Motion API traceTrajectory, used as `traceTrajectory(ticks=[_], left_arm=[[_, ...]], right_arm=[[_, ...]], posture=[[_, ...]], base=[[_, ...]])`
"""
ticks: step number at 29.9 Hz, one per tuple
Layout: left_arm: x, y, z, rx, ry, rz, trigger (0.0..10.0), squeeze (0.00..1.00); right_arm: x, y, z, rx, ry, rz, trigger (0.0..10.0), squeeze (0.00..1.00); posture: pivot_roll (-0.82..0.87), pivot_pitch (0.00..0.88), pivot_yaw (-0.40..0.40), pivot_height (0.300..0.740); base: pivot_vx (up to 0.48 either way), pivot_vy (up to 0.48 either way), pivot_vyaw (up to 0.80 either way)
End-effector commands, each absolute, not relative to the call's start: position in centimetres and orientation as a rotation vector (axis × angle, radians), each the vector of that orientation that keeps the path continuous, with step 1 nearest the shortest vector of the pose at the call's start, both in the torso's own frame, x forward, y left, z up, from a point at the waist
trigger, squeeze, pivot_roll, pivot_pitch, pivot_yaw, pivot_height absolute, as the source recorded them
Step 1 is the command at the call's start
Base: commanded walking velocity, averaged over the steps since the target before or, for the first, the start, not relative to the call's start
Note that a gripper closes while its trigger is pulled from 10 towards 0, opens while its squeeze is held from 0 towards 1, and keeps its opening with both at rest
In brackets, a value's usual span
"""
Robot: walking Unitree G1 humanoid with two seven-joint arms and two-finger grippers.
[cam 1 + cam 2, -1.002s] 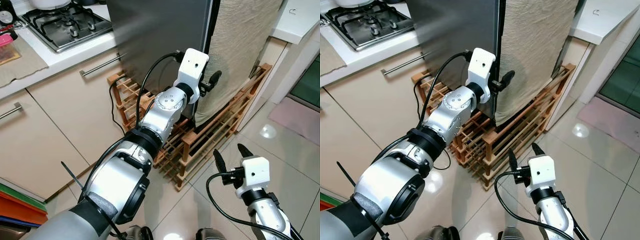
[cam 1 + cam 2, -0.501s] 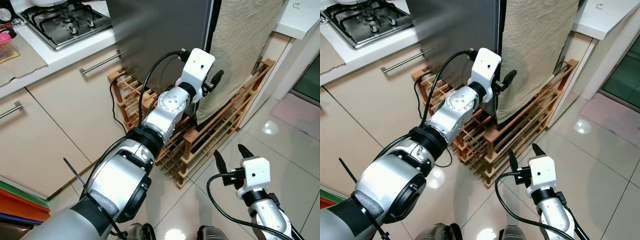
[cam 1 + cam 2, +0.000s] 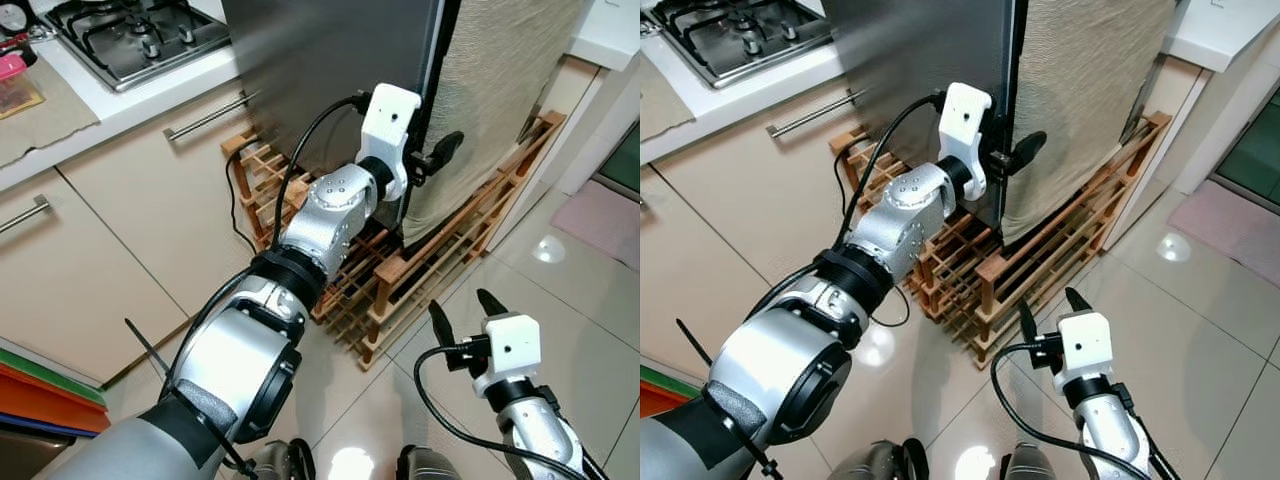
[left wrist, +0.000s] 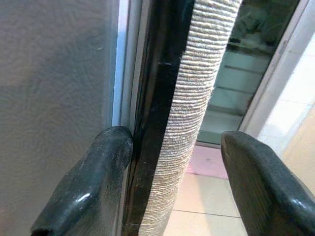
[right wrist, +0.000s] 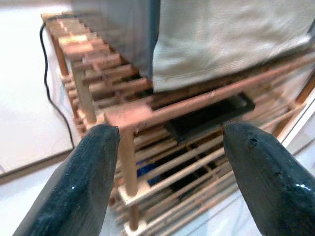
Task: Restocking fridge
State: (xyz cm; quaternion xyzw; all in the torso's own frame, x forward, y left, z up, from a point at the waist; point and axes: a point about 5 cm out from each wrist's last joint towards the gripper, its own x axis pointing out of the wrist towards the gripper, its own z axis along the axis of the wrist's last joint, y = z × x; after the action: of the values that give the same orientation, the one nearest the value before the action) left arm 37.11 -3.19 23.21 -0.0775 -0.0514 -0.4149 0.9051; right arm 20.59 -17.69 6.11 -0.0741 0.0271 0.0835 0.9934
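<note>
Since the earlier frame the left gripper (image 3: 428, 160) had pushed further onto the fridge door's (image 3: 330, 70) black edge, near the 1 o'clock part of the head view. Its fingers (image 4: 88, 191) stood wide, one touching the dark edge, the other out beyond the beige cloth (image 3: 500, 80) that hung over the fridge's side. The fridge stood on a wooden rack (image 3: 420, 270) on the floor, beside the counter (image 3: 110, 100). The right gripper (image 3: 468, 318) hovered at 5 o'clock, fingers wide, holding nothing.
</note>
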Motion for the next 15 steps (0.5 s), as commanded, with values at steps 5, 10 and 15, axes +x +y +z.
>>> traceTrajectory(ticks=[5,10,15], left_arm=[[25.6,-17.5,28.5,-0.462,-0.144,-1.359,10.0,0.0],[24.9,-17.6,29.9,-0.518,-0.152,-1.407,10.0,0.0],[24.9,-17.6,29.9,-0.518,-0.152,-1.407,10.0,0.0]], right_arm=[[21.1,-17.4,5.7,-0.148,0.064,0.16,10.0,0.0],[21.2,-17.4,5.7,-0.15,0.063,0.158,10.0,0.0],[21.2,-17.4,5.7,-0.15,0.063,0.158,10.0,0.0]], posture=[[-0.27,0.16,0.129,0.724],[-0.27,0.162,0.133,0.724],[-0.27,0.162,0.133,0.724]], base=[[0.0,0.0,0.0],[0.0,0.0,0.0],[0.0,0.0,0.0]])
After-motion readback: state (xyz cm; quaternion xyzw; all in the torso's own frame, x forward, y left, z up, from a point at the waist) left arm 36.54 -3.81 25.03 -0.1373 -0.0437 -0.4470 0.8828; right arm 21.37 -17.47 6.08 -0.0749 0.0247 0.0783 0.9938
